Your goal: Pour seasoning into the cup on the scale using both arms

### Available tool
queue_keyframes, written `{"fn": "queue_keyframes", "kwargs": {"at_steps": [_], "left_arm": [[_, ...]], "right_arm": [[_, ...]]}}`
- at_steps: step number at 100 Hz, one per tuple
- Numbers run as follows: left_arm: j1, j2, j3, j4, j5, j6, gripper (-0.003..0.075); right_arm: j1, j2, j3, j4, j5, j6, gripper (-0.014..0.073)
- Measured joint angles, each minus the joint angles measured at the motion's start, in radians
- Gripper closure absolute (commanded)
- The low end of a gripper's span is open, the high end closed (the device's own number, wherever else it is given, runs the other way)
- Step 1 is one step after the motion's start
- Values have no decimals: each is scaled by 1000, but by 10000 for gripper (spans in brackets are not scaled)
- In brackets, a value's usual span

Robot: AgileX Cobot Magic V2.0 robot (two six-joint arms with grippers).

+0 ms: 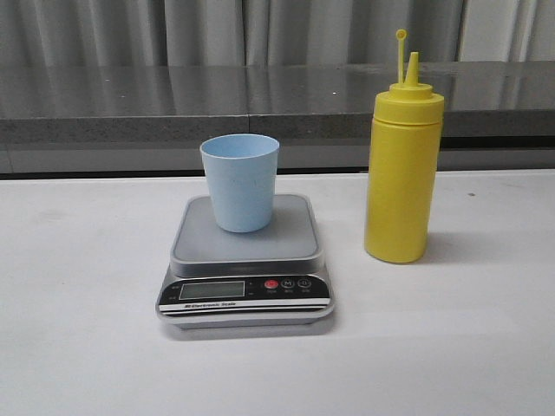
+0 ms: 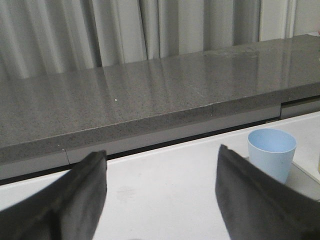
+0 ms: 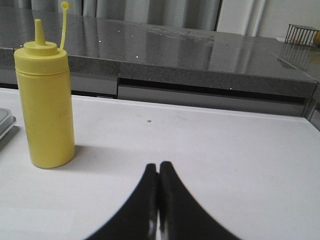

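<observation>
The light blue cup (image 1: 240,181) stands upright on the grey plate of the scale (image 1: 245,264), toward its far side. The yellow seasoning bottle (image 1: 403,153) stands upright on the white table (image 1: 78,329) just right of the scale, apart from it, its cap stalk sticking up beside the nozzle. The left gripper (image 2: 161,187) is spread wide with nothing between its 2 fingers. The right gripper (image 3: 159,200) is closed, fingertips touching, holding nothing, with the bottle well apart from it.

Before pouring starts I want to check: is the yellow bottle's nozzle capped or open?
Open: on the seasoning bottle, the cap stalk stands up beside the bare cone nozzle, not over it.
</observation>
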Motion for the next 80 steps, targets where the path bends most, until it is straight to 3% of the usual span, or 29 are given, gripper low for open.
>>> {"fn": "queue_keyframes", "kwargs": {"at_steps": [18,46,80], "left_arm": [[0,-7,2,7,16,0,368],[0,-7,2,10,18,0,740],[0,-7,2,10,20,0,738]], "right_arm": [[0,0,0,0,0,0,661],[0,0,0,0,0,0,661],[0,0,0,0,-9,0,661]]}}
